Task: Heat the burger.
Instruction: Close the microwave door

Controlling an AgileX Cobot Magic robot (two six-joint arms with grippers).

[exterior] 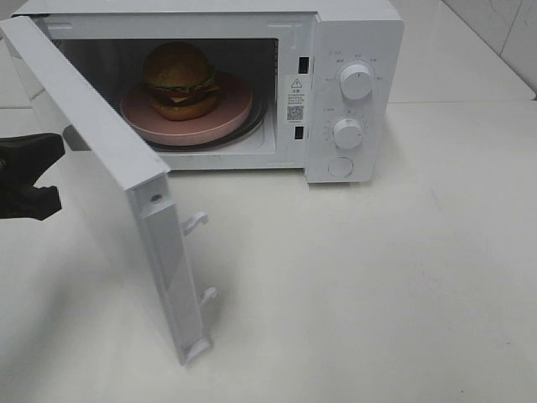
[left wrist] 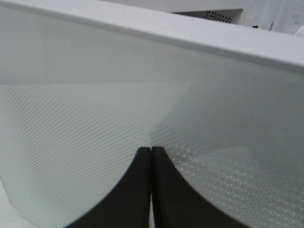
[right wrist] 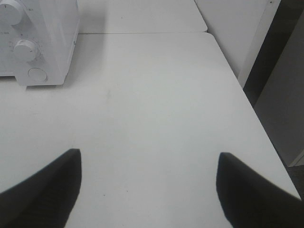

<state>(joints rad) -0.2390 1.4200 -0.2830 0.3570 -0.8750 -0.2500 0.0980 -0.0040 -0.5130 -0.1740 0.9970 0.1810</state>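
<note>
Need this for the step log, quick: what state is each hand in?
Left hand: closed, holding nothing, at the microwave door.
Right hand: open, empty, over the table.

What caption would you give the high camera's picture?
Burger on a pink plate inside the open microwave, left gripper by its door.

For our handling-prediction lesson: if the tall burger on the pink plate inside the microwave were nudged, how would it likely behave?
The tall burger with glossy domed bun looks apt to tip or shear apart: its layers stack high. Narrower than the flat round pink plate, it would probably stay on it.
</note>
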